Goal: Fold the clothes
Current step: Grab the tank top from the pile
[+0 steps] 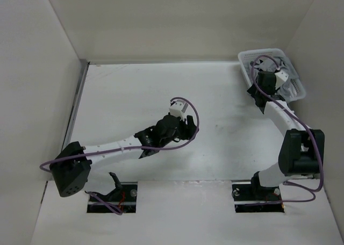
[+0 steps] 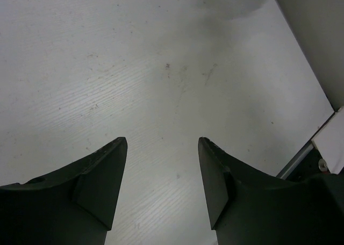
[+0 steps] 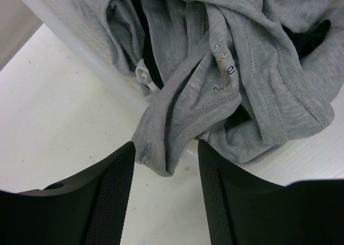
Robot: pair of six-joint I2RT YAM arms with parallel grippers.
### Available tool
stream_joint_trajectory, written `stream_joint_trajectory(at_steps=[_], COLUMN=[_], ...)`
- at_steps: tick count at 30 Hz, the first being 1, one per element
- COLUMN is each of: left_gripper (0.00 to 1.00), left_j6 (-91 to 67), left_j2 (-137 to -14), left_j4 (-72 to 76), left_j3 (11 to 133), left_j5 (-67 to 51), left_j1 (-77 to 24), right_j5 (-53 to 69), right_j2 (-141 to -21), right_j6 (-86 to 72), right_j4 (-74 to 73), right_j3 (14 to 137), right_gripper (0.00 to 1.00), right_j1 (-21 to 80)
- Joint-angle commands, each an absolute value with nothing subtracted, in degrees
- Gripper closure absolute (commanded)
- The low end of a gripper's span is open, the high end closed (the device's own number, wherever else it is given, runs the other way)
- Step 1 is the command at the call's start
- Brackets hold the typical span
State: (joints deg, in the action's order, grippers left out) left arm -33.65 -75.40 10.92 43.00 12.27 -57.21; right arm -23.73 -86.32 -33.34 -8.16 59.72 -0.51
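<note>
Hovering, jaws apart, the right gripper faces the crumpled light-grey fabric garment spilling over the rim of the white slatted plastic basket straight ahead; left gripper, jaws apart too, is well away.

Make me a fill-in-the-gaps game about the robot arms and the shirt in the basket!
1. The crumpled shirt in the white basket is ___ in colour.
2. The basket stands at the far ___ corner of the table.
3. The left gripper hovers above the table with its jaws ___.

Missing words: grey; right; open.
</note>
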Motion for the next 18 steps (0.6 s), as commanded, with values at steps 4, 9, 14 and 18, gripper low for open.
stream_joint_trajectory(at_steps=[4, 9, 14, 18], left_gripper=[0.46, 0.46, 0.46, 0.46], left_j6=[-33.8, -34.0, -34.4, -34.5], left_j2=[-75.2, -75.0, -75.5, -74.4], left_j4=[13.7, 13.8, 13.3, 12.8], left_j3=[42.5, 42.4, 42.8, 43.4], left_j5=[11.7, 11.5, 11.2, 11.2], left_j1=[-56.6, -55.9, -56.3, -55.9], right_j5=[-22.1, -21.8, -23.5, -24.8], right_j2=[-89.3, -90.5, -86.3, -75.3], right_j6=[-34.7, -34.7, -35.1, -33.4], right_j4=[-4.3, -3.1, -2.1, -0.5], right_j3=[63.2, 63.6, 61.9, 60.5], right_gripper=[0.48, 0.65, 0.92, 0.96], right_j1=[-2.2, -2.2, -2.1, 0.5])
